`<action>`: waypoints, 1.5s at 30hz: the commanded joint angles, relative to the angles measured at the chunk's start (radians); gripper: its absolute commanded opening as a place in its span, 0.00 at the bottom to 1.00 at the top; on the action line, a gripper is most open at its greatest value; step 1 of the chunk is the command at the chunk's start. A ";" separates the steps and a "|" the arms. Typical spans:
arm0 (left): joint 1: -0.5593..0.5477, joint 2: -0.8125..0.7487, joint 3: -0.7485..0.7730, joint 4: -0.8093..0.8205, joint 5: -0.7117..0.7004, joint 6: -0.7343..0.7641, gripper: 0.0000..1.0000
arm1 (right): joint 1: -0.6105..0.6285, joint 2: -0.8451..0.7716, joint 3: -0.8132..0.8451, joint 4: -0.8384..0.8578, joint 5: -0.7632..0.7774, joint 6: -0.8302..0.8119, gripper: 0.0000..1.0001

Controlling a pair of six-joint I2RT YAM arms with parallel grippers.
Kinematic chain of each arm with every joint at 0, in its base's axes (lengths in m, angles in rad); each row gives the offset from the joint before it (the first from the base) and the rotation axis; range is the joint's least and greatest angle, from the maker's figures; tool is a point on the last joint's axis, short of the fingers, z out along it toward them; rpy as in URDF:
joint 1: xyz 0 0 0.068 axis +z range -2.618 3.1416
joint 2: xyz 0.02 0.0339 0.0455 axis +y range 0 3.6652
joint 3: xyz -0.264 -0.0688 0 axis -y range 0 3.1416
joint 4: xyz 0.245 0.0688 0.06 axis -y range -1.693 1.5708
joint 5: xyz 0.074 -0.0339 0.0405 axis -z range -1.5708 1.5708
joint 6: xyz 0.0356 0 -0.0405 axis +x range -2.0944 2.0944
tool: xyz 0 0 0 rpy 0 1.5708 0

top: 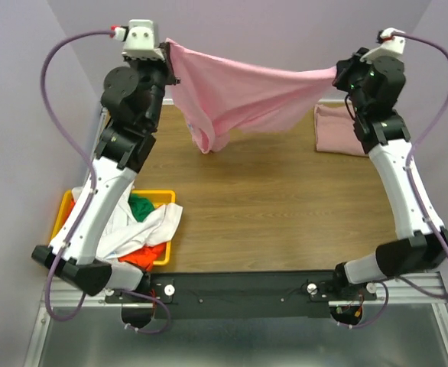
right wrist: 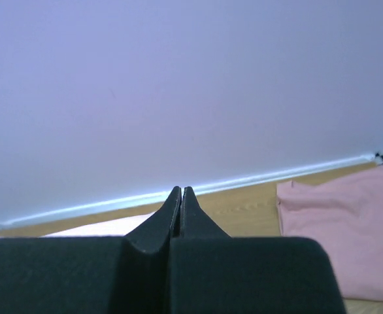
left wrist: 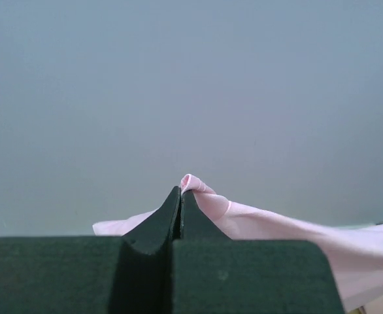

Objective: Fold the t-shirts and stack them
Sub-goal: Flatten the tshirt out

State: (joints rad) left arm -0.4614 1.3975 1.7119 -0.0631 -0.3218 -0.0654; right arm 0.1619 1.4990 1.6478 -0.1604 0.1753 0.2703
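Pink cotton hangs in the air between the two arms: the pink t-shirt (top: 239,95) is held up above the far part of the table (top: 270,206), stretched from one arm to the other, with its middle sagging and a bunch of cloth hanging lower near the left side. The left tool (top: 169,61) is closed on one upper corner; in its wrist view a small fold of pink fabric sticks out just at the closed tips. The right tool (top: 339,76) is closed too, and from above the other corner of the shirt runs straight into it, so I judge that it grips the shirt, although its own camera shows no cloth at the tips. At the far right of the table lies a folded rose t-shirt (top: 340,130), flat, the start of the stack. At the near left the yellow bin (top: 163,197) holds a white t-shirt (top: 144,229), a green t-shirt (top: 141,206) and an orange t-shirt (top: 144,256); the white one spills over the rim. I think the step in hand is spreading the pink shirt before folding. The next move, I believe, calls for both arms to go down together and lay it flat on the bare wood, so that the hanging bunch does not tuck under itself.
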 commanded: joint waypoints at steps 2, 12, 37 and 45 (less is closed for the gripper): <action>0.003 -0.149 -0.131 0.101 -0.003 0.109 0.00 | -0.001 -0.167 -0.049 -0.041 0.040 -0.008 0.00; -0.043 -0.342 -0.908 0.198 0.240 -0.275 0.00 | 0.001 -0.568 -0.833 -0.067 0.023 0.242 0.69; -0.206 -0.290 -1.160 0.187 0.317 -0.338 0.00 | -0.001 -0.085 -0.792 0.068 0.050 0.199 0.72; -0.209 -0.284 -1.216 0.187 0.317 -0.379 0.00 | 0.001 0.188 -0.573 0.139 -0.134 0.127 0.70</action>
State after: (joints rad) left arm -0.6636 1.1110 0.5190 0.1276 -0.0242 -0.4164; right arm 0.1623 1.5826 0.9756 -0.0765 0.1406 0.4431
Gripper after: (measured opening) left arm 0.007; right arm 0.704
